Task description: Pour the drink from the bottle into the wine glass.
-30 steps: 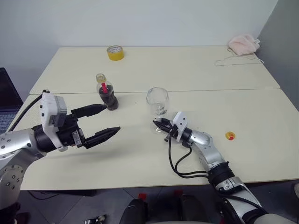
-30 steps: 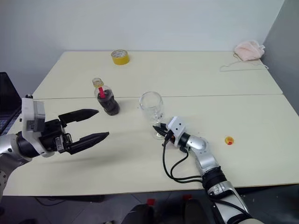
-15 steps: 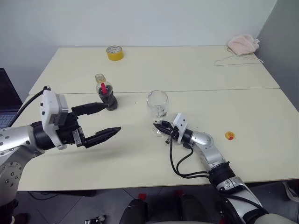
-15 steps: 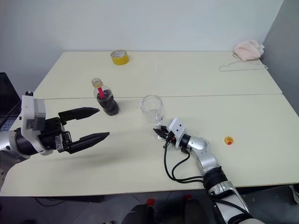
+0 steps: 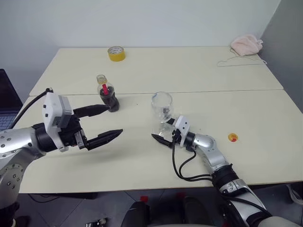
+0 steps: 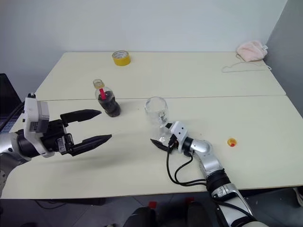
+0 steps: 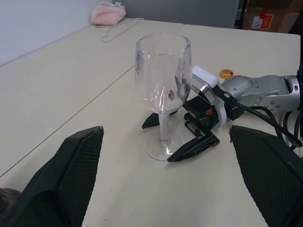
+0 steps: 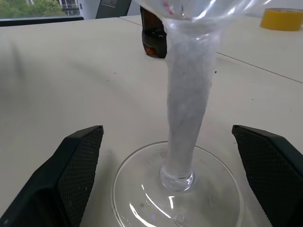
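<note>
Fingers of the right gripper (image 6: pixel 161 137) are standing spread around the wine glass (image 6: pixel 156 113) stem on the worktop (image 6: pixel 199 80), while the left gripper (image 6: pixel 90 126), also spread, is facing the glass, not the bottle (image 6: pixel 107 98) it must grasp next.

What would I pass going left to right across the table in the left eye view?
Left gripper → bottle → wine glass → small yellow cap → pink cloth at the far corner.

The wine glass (image 7: pixel 162 75) is clear, the bottle (image 5: pixel 108 95) holds a dark brown drink (image 5: pixel 111 101) — red label, yellow cap — on a cream table (image 5: pixel 189 71) with yellow tape (image 5: pixel 116 53) and a pink cloth (image 5: pixel 246 45).
</note>
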Controlling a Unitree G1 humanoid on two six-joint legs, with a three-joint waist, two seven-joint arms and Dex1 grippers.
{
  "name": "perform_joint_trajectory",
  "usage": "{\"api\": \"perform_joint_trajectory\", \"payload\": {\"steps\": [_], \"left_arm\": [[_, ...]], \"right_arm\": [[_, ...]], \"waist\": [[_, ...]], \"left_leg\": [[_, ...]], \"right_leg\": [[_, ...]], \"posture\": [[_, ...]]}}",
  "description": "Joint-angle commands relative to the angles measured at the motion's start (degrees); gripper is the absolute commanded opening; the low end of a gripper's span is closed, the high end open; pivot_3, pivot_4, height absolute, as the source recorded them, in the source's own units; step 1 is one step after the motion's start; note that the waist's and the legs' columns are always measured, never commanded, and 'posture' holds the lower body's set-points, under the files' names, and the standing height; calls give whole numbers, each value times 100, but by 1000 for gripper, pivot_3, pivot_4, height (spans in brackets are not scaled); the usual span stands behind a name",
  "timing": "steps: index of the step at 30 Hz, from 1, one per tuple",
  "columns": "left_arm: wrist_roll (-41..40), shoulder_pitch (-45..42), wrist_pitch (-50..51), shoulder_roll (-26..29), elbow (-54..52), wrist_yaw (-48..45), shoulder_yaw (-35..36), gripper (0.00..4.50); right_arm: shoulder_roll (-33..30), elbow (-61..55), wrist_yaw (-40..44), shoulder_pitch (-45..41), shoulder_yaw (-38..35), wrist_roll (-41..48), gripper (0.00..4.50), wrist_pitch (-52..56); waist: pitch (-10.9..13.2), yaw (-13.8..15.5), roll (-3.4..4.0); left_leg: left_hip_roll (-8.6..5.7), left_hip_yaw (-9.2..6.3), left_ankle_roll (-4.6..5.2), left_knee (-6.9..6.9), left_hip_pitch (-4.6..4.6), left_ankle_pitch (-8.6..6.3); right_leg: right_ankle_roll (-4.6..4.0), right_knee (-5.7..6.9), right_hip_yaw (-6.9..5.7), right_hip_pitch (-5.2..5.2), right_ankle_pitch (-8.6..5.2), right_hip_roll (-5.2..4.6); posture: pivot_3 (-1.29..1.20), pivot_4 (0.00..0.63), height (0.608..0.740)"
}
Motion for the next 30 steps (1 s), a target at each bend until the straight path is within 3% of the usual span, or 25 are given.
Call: {"api": "perform_joint_trajectory", "payload": {"steps": [1, 9, 30], "left_arm": [[-1, -76, -109, 21, -8, -29, 41, 4500], [13, -60, -135, 26, 28, -39, 44, 4500], [-93, -16, -79, 38, -64, -13, 138, 4500]], "right_arm": [[24, -51, 22, -86, -26, -20, 4470, -87], [-29, -193, 26, -34, -88, 59, 4470, 63], [-1046, -2414, 228, 1129, -165, 335, 4470, 1265]], "waist": [[0, 0, 0], [0, 0, 0], [0, 33, 0]], "left_leg": [[0, 0, 0, 0, 0, 0], [0, 0, 0, 0, 0, 0], [-1, 0, 1, 1, -2, -1]], "right_leg": [[0, 0, 0, 0, 0, 0], [0, 0, 0, 0, 0, 0], [0, -1, 1, 0, 0, 0]], "posture": [[0, 150, 740], [0, 150, 740], [0, 150, 740]]}}
